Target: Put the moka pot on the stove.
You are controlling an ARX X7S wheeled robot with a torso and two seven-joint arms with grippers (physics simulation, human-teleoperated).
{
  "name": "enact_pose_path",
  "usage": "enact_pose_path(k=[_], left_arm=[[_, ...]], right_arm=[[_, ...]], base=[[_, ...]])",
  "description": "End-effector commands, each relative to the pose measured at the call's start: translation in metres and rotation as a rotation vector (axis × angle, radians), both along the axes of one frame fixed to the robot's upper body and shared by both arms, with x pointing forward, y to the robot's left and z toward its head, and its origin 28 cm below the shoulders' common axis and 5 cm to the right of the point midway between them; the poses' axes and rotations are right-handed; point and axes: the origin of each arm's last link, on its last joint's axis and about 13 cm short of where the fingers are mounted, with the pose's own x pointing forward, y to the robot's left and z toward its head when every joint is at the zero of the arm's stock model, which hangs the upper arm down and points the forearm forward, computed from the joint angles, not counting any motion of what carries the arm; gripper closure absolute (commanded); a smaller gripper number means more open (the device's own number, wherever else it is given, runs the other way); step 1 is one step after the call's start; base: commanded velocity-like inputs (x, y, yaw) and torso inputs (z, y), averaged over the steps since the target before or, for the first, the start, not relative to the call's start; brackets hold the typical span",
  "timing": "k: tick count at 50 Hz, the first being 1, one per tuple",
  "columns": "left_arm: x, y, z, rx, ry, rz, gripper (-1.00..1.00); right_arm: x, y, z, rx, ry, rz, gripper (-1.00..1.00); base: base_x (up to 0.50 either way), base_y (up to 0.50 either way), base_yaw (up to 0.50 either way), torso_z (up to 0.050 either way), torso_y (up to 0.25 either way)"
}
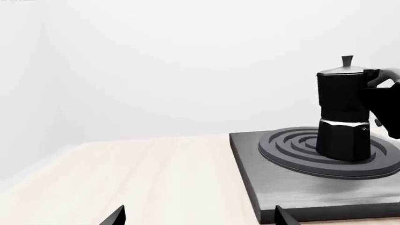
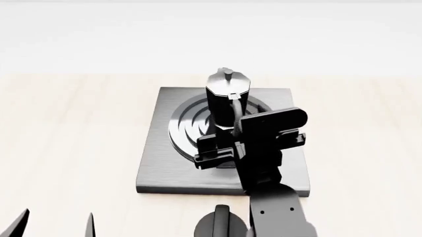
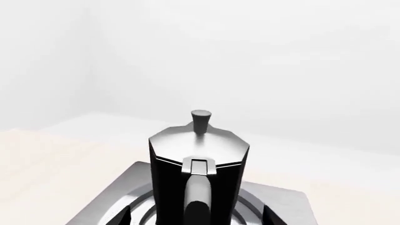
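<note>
The moka pot [image 2: 228, 94] stands upright on the raised rings of the stove [image 2: 165, 168], with its handle towards me. It also shows in the left wrist view [image 1: 340, 117] and the right wrist view [image 3: 196, 159]. My right gripper [image 3: 196, 218] is open, a jaw on each side of the pot's handle and lower body, with a gap on both sides. In the head view the right gripper [image 2: 237, 133] hangs over the stove just in front of the pot. My left gripper [image 1: 200, 216] is open and empty, low over the table left of the stove [image 1: 281, 187].
The stove lies on a pale wooden table [image 2: 72, 138] before a white wall. A squat black knob [image 2: 220, 224] sits at the stove's near edge beside my right arm. My left gripper's fingertips [image 2: 20, 222] show at the lower left of the head view.
</note>
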Motion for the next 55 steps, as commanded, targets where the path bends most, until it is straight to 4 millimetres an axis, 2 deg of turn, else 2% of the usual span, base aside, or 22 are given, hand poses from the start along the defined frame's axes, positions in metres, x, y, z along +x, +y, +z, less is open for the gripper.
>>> enact_pose_path(k=[1, 9, 15, 22, 43, 55], left_arm=[[0.003, 0.003, 0.005, -0.028, -0.004, -0.005, -1.00], [0.007, 0.003, 0.006, -0.023, -0.008, -0.003, -1.00], [0.007, 0.002, 0.006, -0.021, -0.008, -0.002, -1.00], [0.004, 0.002, 0.005, -0.021, -0.008, -0.004, -1.00], [0.002, 0.002, 0.006, -0.022, -0.014, -0.002, -1.00], [0.002, 0.002, 0.008, -0.024, -0.018, -0.001, -1.00]], right_arm=[[0.001, -0.006, 0.004, -0.006, -0.047, -0.004, -1.00], [0.001, -0.005, 0.004, 0.003, -0.070, 0.012, -1.00], [0.001, -0.006, 0.015, 0.031, -0.141, 0.020, -1.00], [-0.020, -0.005, 0.033, 0.044, -0.206, 0.045, -1.00], [-0.059, -0.006, 0.052, 0.080, -0.318, 0.041, -1.00], [-0.086, -0.003, 0.073, 0.065, -0.422, 0.064, -1.00]], base=[[0.00, 0.00, 0.00, 0.000, 0.000], [0.00, 0.00, 0.00, 0.000, 0.000], [0.00, 0.00, 0.00, 0.000, 0.000], [0.00, 0.00, 0.00, 0.000, 0.000], [0.00, 0.00, 0.00, 0.000, 0.000], [0.00, 0.00, 0.00, 0.000, 0.000]])
